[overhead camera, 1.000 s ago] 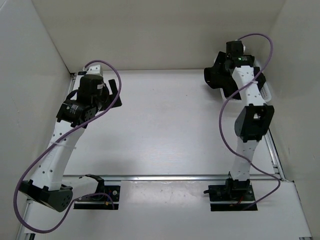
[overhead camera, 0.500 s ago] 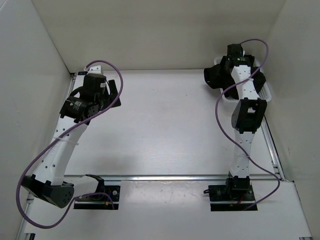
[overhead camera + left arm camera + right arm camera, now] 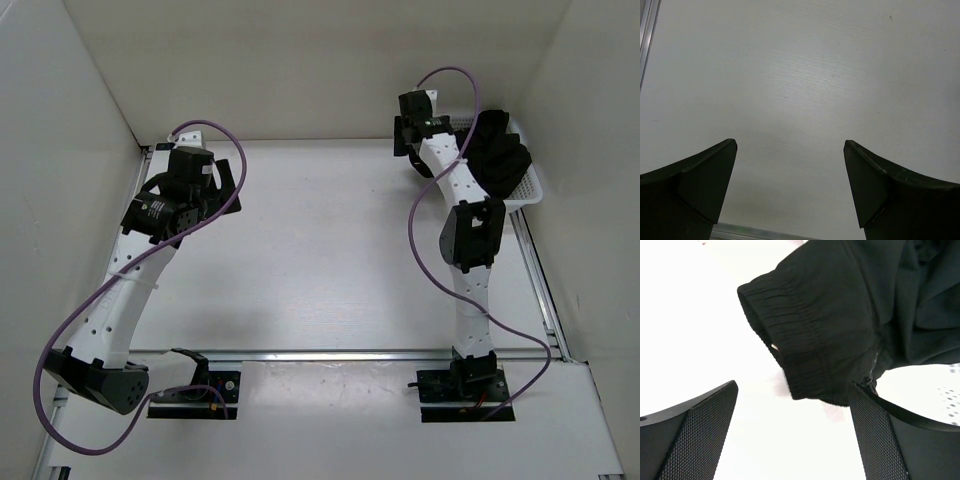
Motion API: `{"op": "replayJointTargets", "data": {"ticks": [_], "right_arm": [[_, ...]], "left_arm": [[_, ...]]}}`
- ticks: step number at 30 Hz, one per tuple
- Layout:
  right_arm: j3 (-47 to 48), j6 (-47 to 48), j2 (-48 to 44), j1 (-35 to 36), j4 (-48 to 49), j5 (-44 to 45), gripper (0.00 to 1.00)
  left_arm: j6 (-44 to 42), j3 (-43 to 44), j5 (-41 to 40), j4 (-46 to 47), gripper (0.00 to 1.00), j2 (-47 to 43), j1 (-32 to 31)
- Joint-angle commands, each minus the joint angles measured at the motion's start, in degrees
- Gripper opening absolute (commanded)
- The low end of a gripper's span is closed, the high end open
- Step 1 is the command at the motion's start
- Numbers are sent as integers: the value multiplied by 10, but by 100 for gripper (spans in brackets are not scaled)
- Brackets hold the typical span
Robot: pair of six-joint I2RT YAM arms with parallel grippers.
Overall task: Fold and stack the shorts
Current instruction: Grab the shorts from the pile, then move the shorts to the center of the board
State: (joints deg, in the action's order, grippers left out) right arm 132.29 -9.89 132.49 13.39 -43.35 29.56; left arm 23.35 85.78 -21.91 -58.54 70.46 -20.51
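Right gripper [image 3: 791, 387] stands with its two fingers spread wide and nothing pinched between them. Their inner pads are black with a fine mesh grain. The shorts [image 3: 840, 315] lie just beyond the tips, and a fold of cloth looks to brush the right-hand tip, though I cannot tell whether it truly touches.

Nearest the fingers is a band of gathered, ribbed elastic, thicker than the rest; whether it is the waistband or a cuff I cannot tell. Behind it the fabric is smooth, matt black and falls in loose creases.

From above, the shorts sit heaped in a white mesh basket [image 3: 530, 192] at the far right corner of the table [image 3: 840, 75].

They should handle as light, limp cloth that sags and drags, neither fragile nor slippery. The ribbed band is probably the best hold, since it is doubled, firm and stands clear of the heap.

Left gripper [image 3: 790, 144] hangs equally wide apart over bare, pale, faintly grained tabletop, well away from the basket.
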Motion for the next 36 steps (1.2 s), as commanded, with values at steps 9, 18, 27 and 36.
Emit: {"op": "replayJointTargets", "data": {"ticks": [9, 18, 27, 36], "right_arm": [[36, 43, 31, -7, -2, 193, 71], [36, 25, 15, -7, -7, 199, 7], [159, -14, -167, 21, -6, -50, 1], [157, -109, -292, 89, 89, -400, 1]], "left_arm": [[-16, 1, -18, -4, 100, 1, -1], [-16, 1, -23, -10, 100, 6, -1], [28, 26, -80, -32, 100, -5, 20], [39, 67, 12, -59, 100, -64, 132]]}}
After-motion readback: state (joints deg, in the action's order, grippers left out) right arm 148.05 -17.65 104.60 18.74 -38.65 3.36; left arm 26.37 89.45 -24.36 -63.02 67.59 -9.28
